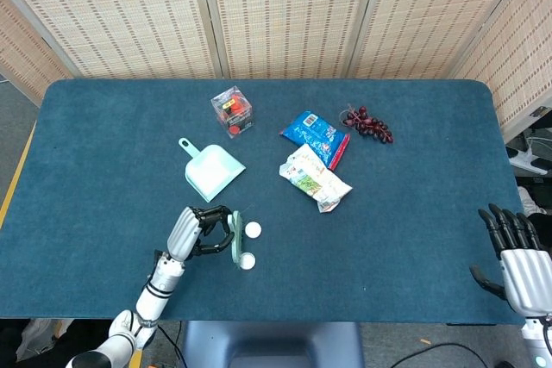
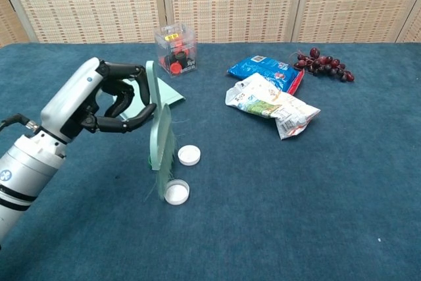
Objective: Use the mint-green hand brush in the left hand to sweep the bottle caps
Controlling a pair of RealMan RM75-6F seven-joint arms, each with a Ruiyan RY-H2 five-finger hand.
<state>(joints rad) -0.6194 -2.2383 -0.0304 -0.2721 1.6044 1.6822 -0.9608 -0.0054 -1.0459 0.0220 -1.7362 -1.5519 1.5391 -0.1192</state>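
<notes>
My left hand [image 2: 99, 100] [image 1: 194, 230] grips the mint-green hand brush [image 2: 158, 137] [image 1: 235, 235], which hangs bristles down. Its bristles reach the table right beside a white bottle cap [image 2: 177, 192] [image 1: 247, 261]. A second white cap [image 2: 189, 155] [image 1: 253, 229] lies just right of the brush. The green cap is hidden behind the brush. The mint-green dustpan [image 1: 211, 170] [image 2: 168, 95] lies behind the brush, partly covered by my hand in the chest view. My right hand [image 1: 517, 256] hovers open over the table's front right corner, holding nothing.
A clear box with red contents [image 2: 175, 50] [image 1: 232, 110] stands at the back. A blue packet [image 2: 266, 70], a white snack bag [image 2: 271, 106] and a bunch of dark grapes [image 2: 324, 64] lie to the right of the caps.
</notes>
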